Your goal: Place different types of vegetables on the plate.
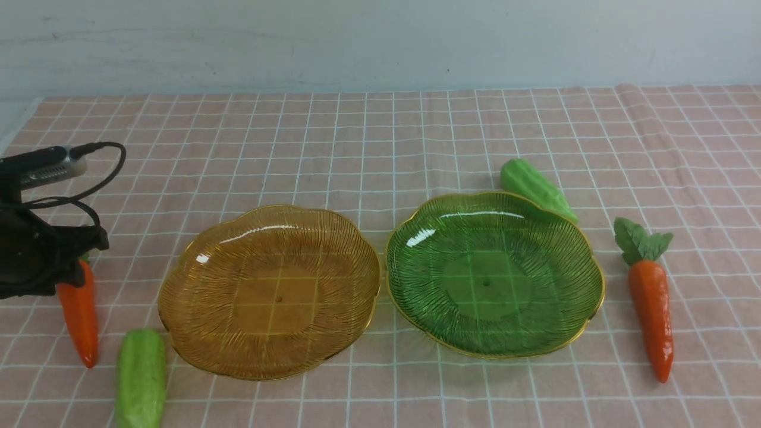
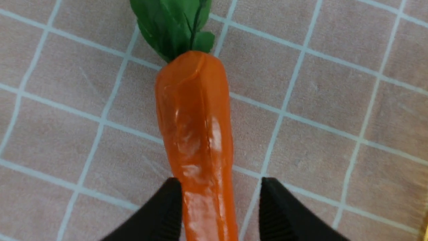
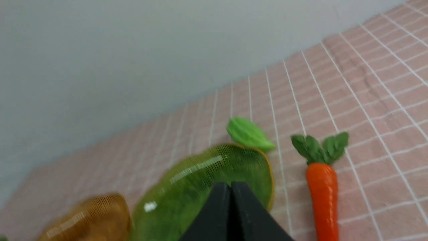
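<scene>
An orange carrot [image 1: 80, 321] with green leaves lies at the near left. My left gripper [image 1: 71, 270] is low over its upper part. In the left wrist view the gripper [image 2: 219, 182] is open, its black fingers [image 2: 167, 207] on either side of the carrot [image 2: 194, 117]; one touches it, the other stands a little apart. A light-green gourd [image 1: 141, 377] lies beside it. A second carrot [image 1: 651, 309] and gourd [image 1: 535, 187] lie at the right. My right gripper [image 3: 230, 185] is shut and empty, out of the front view, above the table near the green plate [image 3: 200, 180].
An amber plate [image 1: 273, 291] and a green plate [image 1: 493, 273] stand side by side mid-table, both without vegetables. The far gourd touches the green plate's back rim. A pink checked cloth [image 1: 380, 137] covers the table; a white wall stands behind.
</scene>
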`<state>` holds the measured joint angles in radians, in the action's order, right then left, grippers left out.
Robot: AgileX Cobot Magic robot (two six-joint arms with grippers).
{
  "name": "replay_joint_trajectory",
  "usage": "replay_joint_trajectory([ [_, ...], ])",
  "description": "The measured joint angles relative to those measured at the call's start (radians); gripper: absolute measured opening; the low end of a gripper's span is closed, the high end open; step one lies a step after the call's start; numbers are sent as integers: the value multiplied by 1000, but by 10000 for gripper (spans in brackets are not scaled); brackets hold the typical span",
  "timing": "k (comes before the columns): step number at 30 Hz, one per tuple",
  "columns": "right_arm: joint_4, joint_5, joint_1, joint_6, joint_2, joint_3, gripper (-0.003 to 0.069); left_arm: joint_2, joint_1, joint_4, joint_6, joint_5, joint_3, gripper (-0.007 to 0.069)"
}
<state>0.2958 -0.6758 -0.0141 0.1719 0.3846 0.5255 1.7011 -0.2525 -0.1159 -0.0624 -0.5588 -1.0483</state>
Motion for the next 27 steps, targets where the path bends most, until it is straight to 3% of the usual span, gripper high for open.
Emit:
replay_joint_trajectory([
  [1,-14,-130,0,-58,96,90,-15,23,0,0,0,15,-1,297],
  [6,-11,-285,0,-165,302,256,-14,118,0,0,0,78,-1,501],
  [9,-4,-292,0,-178,355,282,-14,151,0,0,0,85,-1,528],
  [13,-3,-294,0,-183,407,290,-14,162,0,0,0,85,-1,443],
  [15,-3,-300,0,-184,432,290,-14,162,0,1,0,84,-6,300],
  [17,-7,-307,0,-186,462,291,-14,160,0,9,0,70,-17,206],
  [24,-121,-313,47,-164,627,348,-14,89,44,8,33,-11,-101,195],
  [27,-124,-289,103,-159,705,379,-14,25,138,0,77,-51,-155,192],
])
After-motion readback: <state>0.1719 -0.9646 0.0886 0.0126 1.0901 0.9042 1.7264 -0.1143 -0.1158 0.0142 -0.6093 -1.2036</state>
